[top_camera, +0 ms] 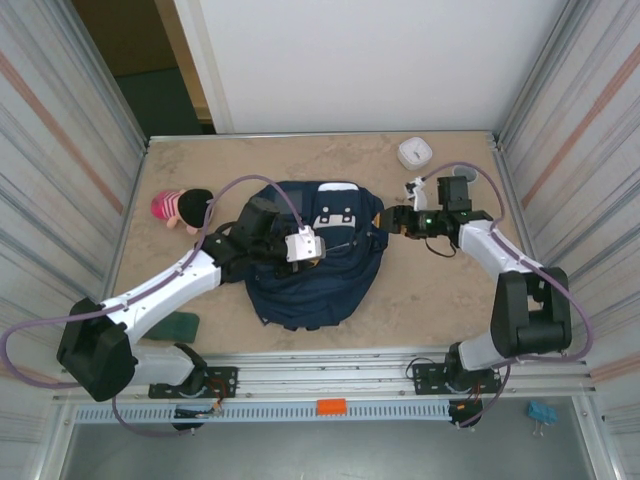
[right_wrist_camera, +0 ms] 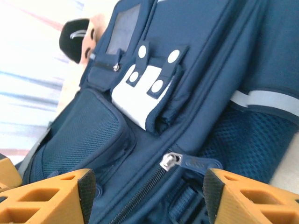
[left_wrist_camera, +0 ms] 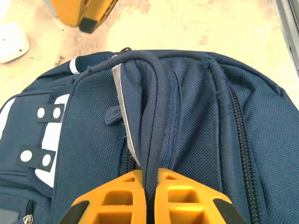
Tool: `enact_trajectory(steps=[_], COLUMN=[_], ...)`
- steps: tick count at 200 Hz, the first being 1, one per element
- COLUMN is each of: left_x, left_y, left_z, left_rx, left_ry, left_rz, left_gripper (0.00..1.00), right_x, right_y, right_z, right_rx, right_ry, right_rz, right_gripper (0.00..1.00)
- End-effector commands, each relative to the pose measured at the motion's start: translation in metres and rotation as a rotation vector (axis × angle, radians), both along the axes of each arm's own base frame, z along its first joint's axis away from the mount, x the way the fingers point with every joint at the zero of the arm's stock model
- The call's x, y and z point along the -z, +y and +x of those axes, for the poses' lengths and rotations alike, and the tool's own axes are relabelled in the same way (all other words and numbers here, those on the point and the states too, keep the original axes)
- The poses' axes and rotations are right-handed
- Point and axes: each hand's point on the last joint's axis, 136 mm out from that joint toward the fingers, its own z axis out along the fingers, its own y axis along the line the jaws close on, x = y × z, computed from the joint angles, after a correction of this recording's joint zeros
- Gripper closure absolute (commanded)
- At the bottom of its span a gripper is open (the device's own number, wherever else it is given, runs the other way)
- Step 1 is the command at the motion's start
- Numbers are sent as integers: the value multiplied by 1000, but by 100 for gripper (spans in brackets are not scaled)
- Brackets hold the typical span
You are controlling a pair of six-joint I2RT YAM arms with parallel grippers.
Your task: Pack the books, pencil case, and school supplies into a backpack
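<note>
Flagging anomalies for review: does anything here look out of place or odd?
Yes. A doll lies on the table left of the backpack, no school item, and a blue clip sits off the table, beyond its near-right corner.

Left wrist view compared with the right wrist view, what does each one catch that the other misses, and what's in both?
Left wrist: the left gripper shut on a piped fabric edge of the backpack, and the white round device. Right wrist: the open right gripper flanking a silver zipper pull, and a doll's head. Both: the navy backpack and its white patch.
</note>
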Motion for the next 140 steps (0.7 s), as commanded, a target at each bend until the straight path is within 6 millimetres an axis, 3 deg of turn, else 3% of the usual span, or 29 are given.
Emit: enact_trajectory(steps=[1, 34, 93, 140], left_x=[-42, -56, -58, -52], left_y=[-4, -2, -2, 5], left_z=[4, 11, 16, 23], left_rx=[44, 38, 49, 13], left_ry=[-132, -148, -125, -129], left_rz=[-114, -149, -186, -171], left_gripper=[100, 100, 100, 100], right_x=[1, 20, 26, 16], right_y=[13, 17, 31, 41], right_z=[8, 14, 12, -17], right_rx=[-83, -104, -212, -332], right_ry=[-56, -16, 19, 90], right_rz=[-3, -20, 130, 228], right_gripper=[36, 35, 33, 45])
